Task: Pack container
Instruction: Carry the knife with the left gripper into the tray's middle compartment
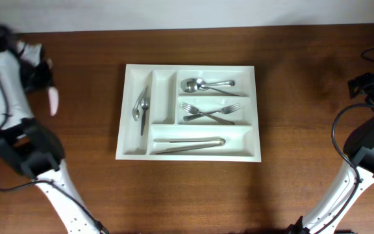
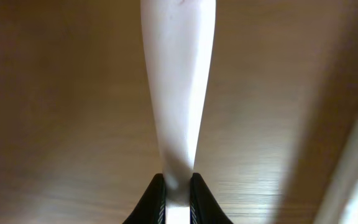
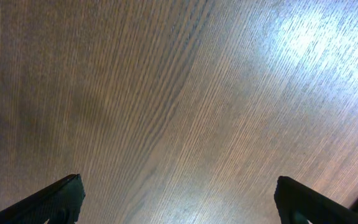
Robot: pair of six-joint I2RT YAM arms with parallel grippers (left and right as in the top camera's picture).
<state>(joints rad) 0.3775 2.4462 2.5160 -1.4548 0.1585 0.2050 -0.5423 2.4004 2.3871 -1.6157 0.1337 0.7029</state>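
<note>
Probably a robotics lab, white left arm (image 1: 2,84) and right arm (image 1: 344,195) flanking a dark wooden table (image 1: 291,97), pale wall (image 1: 174,13) behind

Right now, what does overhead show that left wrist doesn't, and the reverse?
Only overhead: the whole tray, cutlery in four of its five compartments, and the right arm. Only left wrist: a close-up of the left claw shut on the end of a white strip. Both: that strip and the wood table.
</note>
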